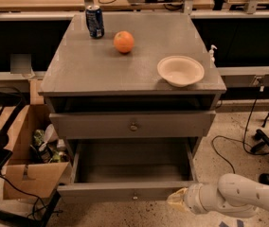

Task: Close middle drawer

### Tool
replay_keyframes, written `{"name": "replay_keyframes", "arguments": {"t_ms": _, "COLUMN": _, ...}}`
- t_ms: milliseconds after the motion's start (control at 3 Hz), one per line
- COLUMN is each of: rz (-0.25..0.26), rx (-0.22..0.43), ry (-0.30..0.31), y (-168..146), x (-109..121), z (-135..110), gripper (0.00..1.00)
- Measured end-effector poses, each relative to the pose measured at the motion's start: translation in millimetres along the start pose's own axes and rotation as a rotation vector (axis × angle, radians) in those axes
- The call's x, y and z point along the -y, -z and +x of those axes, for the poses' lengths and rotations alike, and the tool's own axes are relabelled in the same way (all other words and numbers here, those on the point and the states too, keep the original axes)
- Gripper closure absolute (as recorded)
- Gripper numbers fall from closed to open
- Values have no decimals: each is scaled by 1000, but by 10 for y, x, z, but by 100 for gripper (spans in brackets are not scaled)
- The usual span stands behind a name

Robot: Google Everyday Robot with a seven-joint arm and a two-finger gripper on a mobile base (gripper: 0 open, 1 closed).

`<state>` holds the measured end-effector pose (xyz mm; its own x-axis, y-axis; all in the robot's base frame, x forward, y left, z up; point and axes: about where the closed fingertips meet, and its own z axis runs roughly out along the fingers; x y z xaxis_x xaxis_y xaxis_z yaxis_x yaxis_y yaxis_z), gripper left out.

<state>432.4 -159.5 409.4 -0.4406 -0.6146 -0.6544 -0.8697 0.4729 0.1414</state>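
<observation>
Middle drawer [101, 191] of the grey bench [101, 67] stands pulled far out toward the camera. Its deep plain box is open to view and its low front sits well forward of the bench's front face, with a small round knob [134, 197] at the middle of that front.

Left of the bench, on the floor, an open cardboard box [32, 176] holds a jumble of small items. On the bench top, a blue soda can [95, 21] stands upright at the back left corner. An orange [124, 41] sits just to the right of it and a little nearer the front. Under the bench top the upper drawer [172, 124] is out slightly, with a dark gap above it. A pale bowl [180, 70] rests near the bench's front right corner.

The gripper [174, 200] is low at the bench's right front, right at the pulled-out front's right end, on a white arm [241, 197] reaching in from the right. Whether it touches the front cannot be told, but it is clenched. A small pump bottle [212, 53] stands just off the bench's right edge, and black cables [222, 156] trail over the floor to the right.
</observation>
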Motion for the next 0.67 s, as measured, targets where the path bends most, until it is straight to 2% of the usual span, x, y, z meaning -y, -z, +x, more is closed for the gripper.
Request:
{"name": "replay_keyframes", "arguments": {"t_ms": 333, "rz": -31, "rx": 18, "ry": 7, "y": -225, "x": 256, "z": -252, "gripper": 100}}
{"name": "replay_keyframes", "arguments": {"t_ms": 667, "rz": -31, "rx": 18, "ry": 7, "y": -226, "x": 256, "z": -253, "gripper": 100}}
